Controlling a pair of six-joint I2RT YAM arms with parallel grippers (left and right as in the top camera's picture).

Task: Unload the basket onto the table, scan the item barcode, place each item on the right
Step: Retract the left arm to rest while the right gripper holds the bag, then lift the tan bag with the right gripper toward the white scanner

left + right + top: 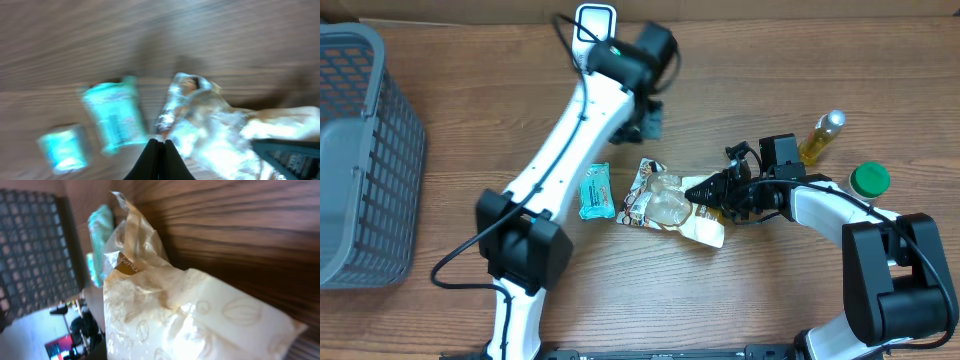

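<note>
Overhead first: the left gripper [645, 122] hovers near the top of the table [770, 60], well apart from the pile. The right gripper [712, 190] is right at the cream packet [705, 228], which lies mid-table and has a clear crinkled window [660, 200]. A teal packet [595, 192] sits just beside the cream one, and a grey basket [360, 150] stands at the far left. A yellow bottle [822, 135] and a green lid [869, 180] are off to the right. Whether the right jaws are clamped on the packet, I can't tell from up here.

Left wrist view, blurred — the two black fingers [152, 160] are pressed together with nothing between them. The teal packet and the cream packet show beyond them on the wood.

Right wrist view — the cream packet fills the frame, close up, lying on the table. The fingers don't show, so there's no call on that grip.
</note>
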